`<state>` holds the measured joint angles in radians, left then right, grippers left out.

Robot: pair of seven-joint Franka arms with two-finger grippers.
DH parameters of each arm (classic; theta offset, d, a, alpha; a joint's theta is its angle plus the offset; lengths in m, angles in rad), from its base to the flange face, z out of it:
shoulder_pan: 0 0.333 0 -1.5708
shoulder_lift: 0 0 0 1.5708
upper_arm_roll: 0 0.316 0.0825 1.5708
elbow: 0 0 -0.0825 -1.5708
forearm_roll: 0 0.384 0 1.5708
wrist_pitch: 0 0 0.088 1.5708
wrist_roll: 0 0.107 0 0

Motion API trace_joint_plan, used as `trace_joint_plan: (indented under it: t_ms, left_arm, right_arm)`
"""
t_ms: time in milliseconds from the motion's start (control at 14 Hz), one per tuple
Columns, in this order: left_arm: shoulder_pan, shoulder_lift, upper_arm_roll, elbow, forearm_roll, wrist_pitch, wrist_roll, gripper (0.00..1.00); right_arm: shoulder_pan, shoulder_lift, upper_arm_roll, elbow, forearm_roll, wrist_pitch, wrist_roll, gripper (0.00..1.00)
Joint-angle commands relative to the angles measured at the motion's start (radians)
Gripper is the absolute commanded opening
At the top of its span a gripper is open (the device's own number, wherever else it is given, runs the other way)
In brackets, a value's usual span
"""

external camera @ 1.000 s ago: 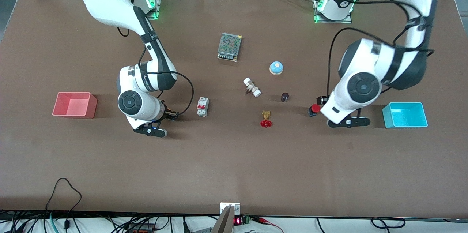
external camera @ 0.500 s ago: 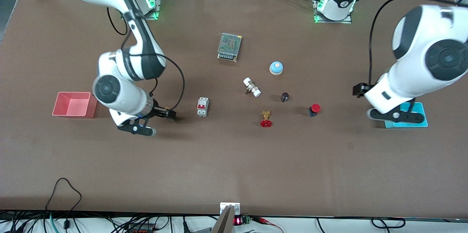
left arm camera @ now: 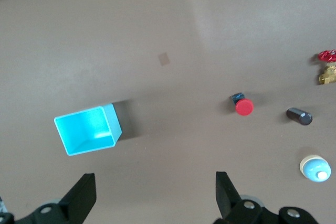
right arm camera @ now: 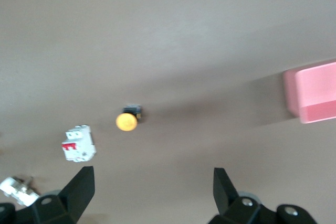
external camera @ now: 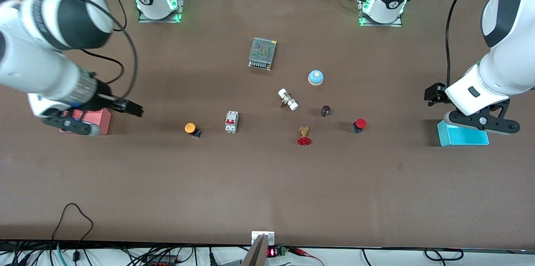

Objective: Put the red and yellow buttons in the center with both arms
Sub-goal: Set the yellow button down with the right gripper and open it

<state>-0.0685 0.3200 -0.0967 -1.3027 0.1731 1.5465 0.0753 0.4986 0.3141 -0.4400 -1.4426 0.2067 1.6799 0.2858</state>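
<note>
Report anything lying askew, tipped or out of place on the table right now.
Nothing looks damaged or spilled. The red button and yellow button both lie tipped on their sides on the tabletop. The left claw hangs open over the blue bin, the right claw open beside the pink bin.

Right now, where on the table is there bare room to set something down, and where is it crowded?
Bare: the wide tabletop strip nearer the front camera than the yellow button and red button; also between the yellow button and the pink bin. Crowded: the middle cluster of breaker, brass valve, bell. Left gripper hangs open above the blue bin, right gripper open by the pink bin.
</note>
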Motion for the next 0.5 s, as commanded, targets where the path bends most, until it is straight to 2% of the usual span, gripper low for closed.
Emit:
trace_joint_plan:
  t_ms: [0,143,214,357,429]
  left_arm:
    - [-0.001,0.048,-0.001,0.053,-0.006,0.096,0.017,1.0]
    - [0.012,0.06,0.005,0.051,-0.064,0.165,0.011,1.0]
    - [0.018,0.057,0.005,0.049,-0.079,0.169,0.006,1.0]
    - [0.022,0.013,0.002,-0.002,-0.064,0.214,-0.081,1.0]
    - [0.029,-0.036,0.002,-0.089,-0.064,0.245,-0.144,1.0]
  right_arm:
    - [0.006,0.02,-0.097,0.041,0.013,-0.064,-0.138,1.0]
    - [-0.027,-0.024,-0.102,0.037,0.011,-0.084,-0.187,1.0]
    - [-0.088,-0.038,-0.048,0.037,0.007,-0.089,-0.189,1.0]
    - [-0.318,-0.076,0.175,0.036,-0.054,-0.088,-0.238,1.0]
    - [-0.418,-0.107,0.269,0.018,-0.093,-0.086,-0.264,1.0]
